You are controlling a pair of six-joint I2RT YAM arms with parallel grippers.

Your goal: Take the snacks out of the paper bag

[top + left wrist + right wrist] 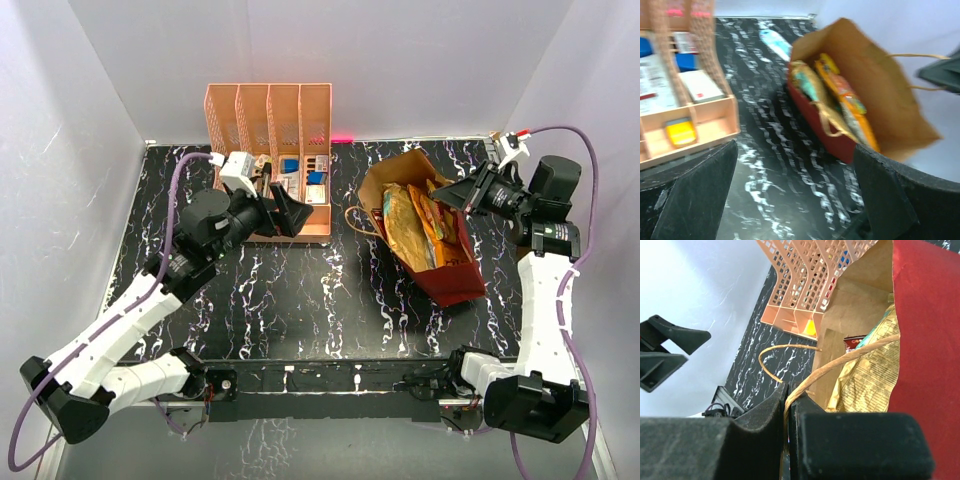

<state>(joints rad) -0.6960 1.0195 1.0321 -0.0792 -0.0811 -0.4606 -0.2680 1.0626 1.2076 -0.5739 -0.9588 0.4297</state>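
Note:
The paper bag [447, 272], dark red outside and brown inside, lies tilted on the table with its mouth open. Snacks lie inside: a mustard-gold chip bag [403, 230] and an orange packet [433, 222]. My right gripper [452, 193] is at the bag's right rim, shut on its thin loop handle [840, 361], with the gold chip bag [870, 375] just behind. My left gripper [290, 212] is open and empty, left of the bag and beside the organiser. The left wrist view shows the bag [875, 85], the orange packet [845, 97] and the open gripper [795, 200].
A peach slotted organiser [270, 115] with small boxes stands at the back left, close to my left gripper. A light-blue-and-white oval packet [776, 42] lies on the black marbled table [300, 290] behind the bag. White walls enclose the table.

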